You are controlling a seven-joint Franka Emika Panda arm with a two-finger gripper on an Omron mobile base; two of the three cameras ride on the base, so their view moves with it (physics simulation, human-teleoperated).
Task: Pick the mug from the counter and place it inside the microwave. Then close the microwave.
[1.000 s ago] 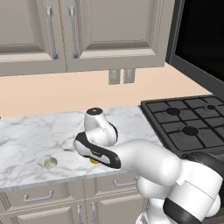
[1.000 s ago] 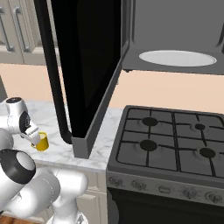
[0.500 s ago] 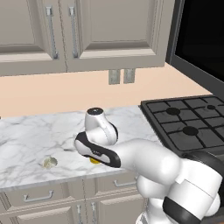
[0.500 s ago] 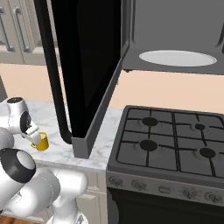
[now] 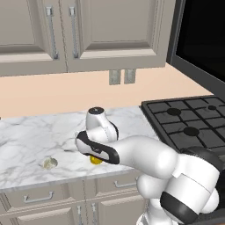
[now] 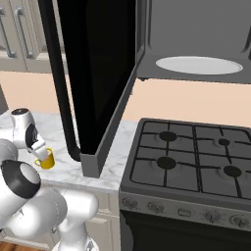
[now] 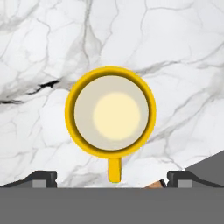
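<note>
Microwave [image 6: 147,44] door wide open across the upper left of the right base view, turntable bare, so placing and closing are both left. Mug [image 7: 110,113] sits on the counter [image 5: 39,136], center of hand view, not picked. Gripper [image 7: 111,178] directly above it, fingers spread wide, empty.

**The marble counter and the things on it**

The counter [image 5: 39,136] is a white marble slab with grey veins, above beige drawers [image 5: 39,197] with metal handles. On it stands the yellow mug [image 7: 110,111], upright, its handle toward the bottom of the hand view. A small pale lumpy object [image 5: 49,163] lies near the front edge, apart from the mug.
</note>
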